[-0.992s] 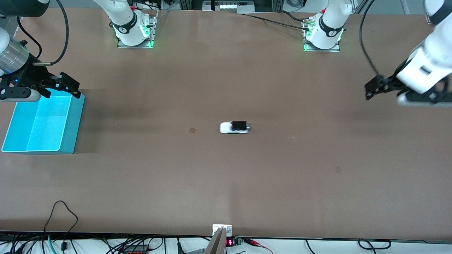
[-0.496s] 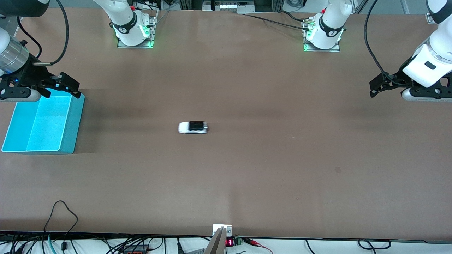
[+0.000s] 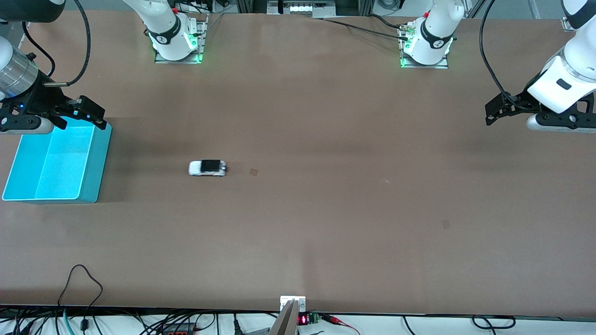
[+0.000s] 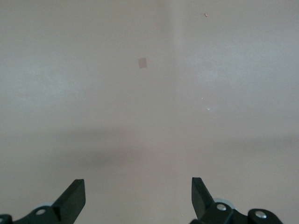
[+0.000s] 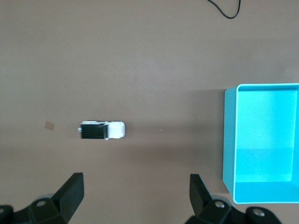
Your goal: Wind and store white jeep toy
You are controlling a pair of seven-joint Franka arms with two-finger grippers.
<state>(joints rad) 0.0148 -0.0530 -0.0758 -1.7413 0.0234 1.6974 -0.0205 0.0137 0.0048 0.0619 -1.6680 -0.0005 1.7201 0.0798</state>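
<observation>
The white jeep toy [image 3: 207,168], with its black roof panel, stands alone on the brown table between the table's middle and the blue bin [image 3: 100,163]. It also shows in the right wrist view [image 5: 103,130], beside the bin [image 5: 229,140]. My right gripper [image 3: 91,113] is open and empty, over the bin's corner that lies toward the robots' bases; in the right wrist view [image 5: 136,186] its jaws stand wide apart. My left gripper [image 3: 494,111] is open and empty over bare table at the left arm's end, its jaws also wide apart in the left wrist view [image 4: 138,186].
The blue bin is empty. A small square mark [image 3: 253,172] lies on the table beside the jeep, toward the left arm's end. Cables hang along the table edge nearest the front camera [image 3: 84,279].
The jeep has rolled across the table from its middle toward the right arm's end and the bin. The left gripper has shifted slightly. The right arm has not moved.
</observation>
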